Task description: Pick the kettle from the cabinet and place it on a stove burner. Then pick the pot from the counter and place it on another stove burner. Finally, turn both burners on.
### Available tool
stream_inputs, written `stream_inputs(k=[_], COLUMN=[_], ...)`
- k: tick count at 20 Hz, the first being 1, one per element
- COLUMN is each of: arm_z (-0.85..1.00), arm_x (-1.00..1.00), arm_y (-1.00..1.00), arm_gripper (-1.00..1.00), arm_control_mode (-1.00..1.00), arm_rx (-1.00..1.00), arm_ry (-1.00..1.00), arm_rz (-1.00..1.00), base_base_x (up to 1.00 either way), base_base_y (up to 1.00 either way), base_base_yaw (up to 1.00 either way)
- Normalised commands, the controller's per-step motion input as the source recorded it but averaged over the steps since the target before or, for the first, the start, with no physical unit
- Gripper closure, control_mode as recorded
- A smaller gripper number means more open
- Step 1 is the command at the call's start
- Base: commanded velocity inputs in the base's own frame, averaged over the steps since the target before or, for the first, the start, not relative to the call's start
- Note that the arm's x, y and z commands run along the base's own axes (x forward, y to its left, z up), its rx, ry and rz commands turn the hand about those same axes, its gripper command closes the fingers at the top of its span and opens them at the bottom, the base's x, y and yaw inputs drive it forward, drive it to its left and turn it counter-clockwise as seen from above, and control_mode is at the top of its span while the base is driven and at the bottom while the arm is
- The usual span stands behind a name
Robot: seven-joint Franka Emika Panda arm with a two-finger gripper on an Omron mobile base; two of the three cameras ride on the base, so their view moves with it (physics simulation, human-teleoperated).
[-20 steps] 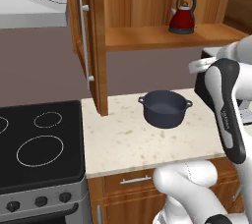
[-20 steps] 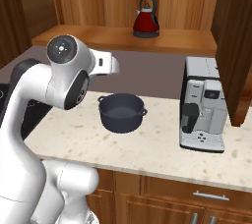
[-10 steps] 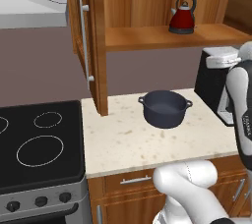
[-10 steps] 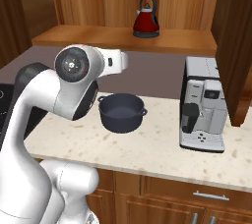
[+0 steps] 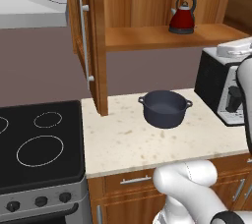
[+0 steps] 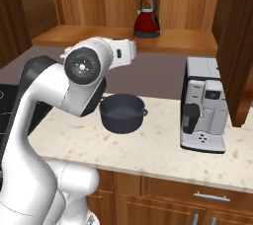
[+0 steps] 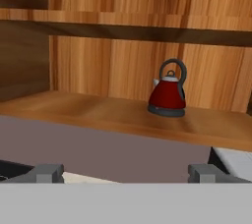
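Note:
The red kettle [image 5: 182, 19] [image 6: 147, 21] stands upright on the lower shelf of the open wood cabinet [image 5: 147, 37]. In the hand view the kettle [image 7: 168, 95] sits ahead, slightly right of centre and well beyond my gripper [image 7: 127, 174]. The gripper is open wide with nothing between its fingertips [image 7: 49, 173]. The dark pot [image 5: 165, 108] [image 6: 122, 113] rests on the beige counter [image 5: 123, 144] below the shelf. On the black cooktop at the left lie a small burner [image 5: 47, 119] and a larger burner [image 5: 40, 150].
A coffee machine [image 5: 219, 85] [image 6: 204, 103] stands on the counter right of the pot. The cabinet door [image 5: 88, 41] hangs open between stove and pot, its bar handle facing the stove. A range hood [image 5: 29, 7] hangs over the cooktop. Knobs [image 5: 41, 201] line the stove front.
The arm has swung right and upward, leaving most of the left base view. The hand now faces the cabinet shelf. Kettle and pot have not moved.

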Motion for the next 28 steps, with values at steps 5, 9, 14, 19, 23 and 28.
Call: stream_inputs(k=[5,9,14,19,23,28], arm_z=[0.26,0.17,0.08,0.02,0.03,0.04], arm_x=[0.0,0.07,0.25,0.24,0.21,0.22], arm_y=[-0.15,-0.11,-0.04,-0.07,-0.09,-0.08], arm_gripper=[-1.0,-1.0,-1.0,-1.0,-1.0,-1.0], arm_control_mode=[-1.0,-1.0,-1.0,-1.0,-1.0,-1.0], arm_rx=[0.0,0.01,0.02,0.0,0.01,0.0], arm_ry=[-0.08,-0.04,-0.01,-0.04,-0.05,-0.01], arm_rz=[0.0,0.0,0.0,0.0,0.0,0.0], base_base_x=[0.0,0.0,0.0,0.0,0.0,0.0], base_base_y=[0.0,0.0,0.0,0.0,0.0,0.0], base_base_yaw=[0.0,0.0,0.0,0.0,0.0,0.0])
